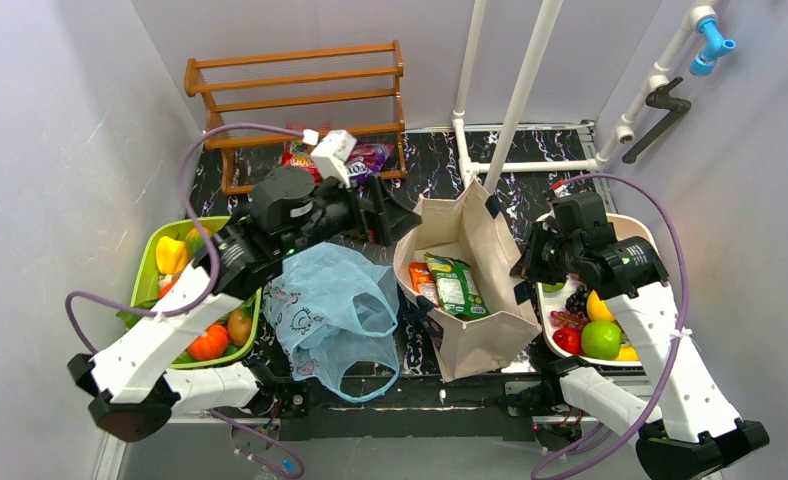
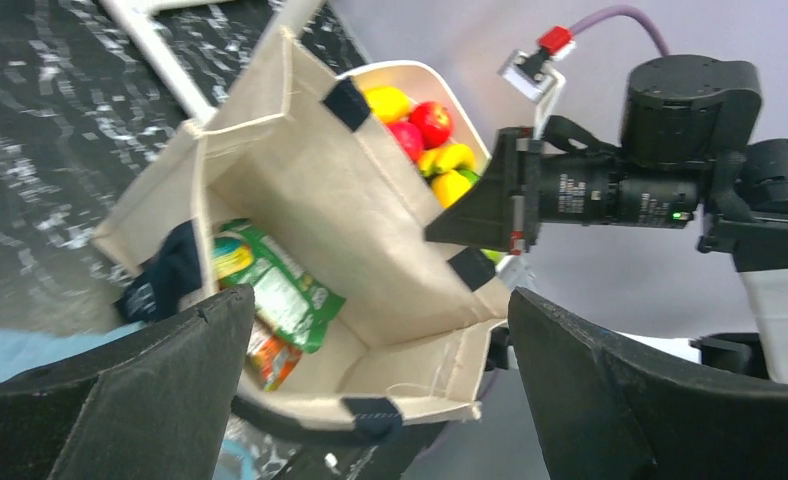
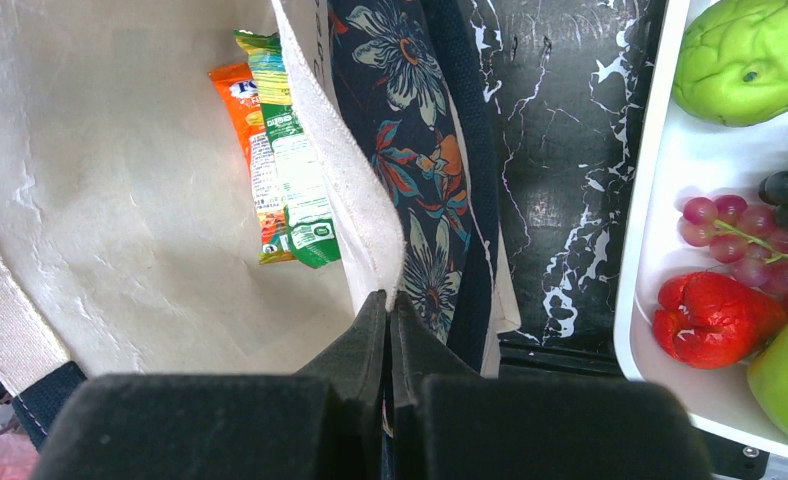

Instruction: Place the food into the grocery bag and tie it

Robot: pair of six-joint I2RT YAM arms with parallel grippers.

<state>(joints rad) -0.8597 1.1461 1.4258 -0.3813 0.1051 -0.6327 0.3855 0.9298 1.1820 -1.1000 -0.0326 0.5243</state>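
The light-blue grocery bag [image 1: 330, 300] lies crumpled on the table, left of a beige canvas tote [image 1: 470, 240]; a corner of it shows in the left wrist view [image 2: 0, 350]. A green snack packet [image 1: 457, 285] and an orange snack packet [image 1: 422, 280] lie inside the tote, also seen in the right wrist view [image 3: 295, 150] [image 3: 245, 120]. My left gripper [image 2: 380, 310] is open and empty, hovering at the tote's left rim [image 1: 395, 225]. My right gripper [image 3: 388, 300] is shut on the tote's right rim [image 3: 340, 180]. A green round fruit [image 3: 745, 60] and a red pepper [image 3: 715, 315] lie in the white tray.
A white tray [image 3: 650, 200] with grapes [image 3: 740, 215] and fruit stands right of the tote. A green basket [image 1: 145, 270] of produce stands at the left. A wooden rack [image 1: 300, 80] and a white pipe frame [image 1: 520, 80] stand at the back.
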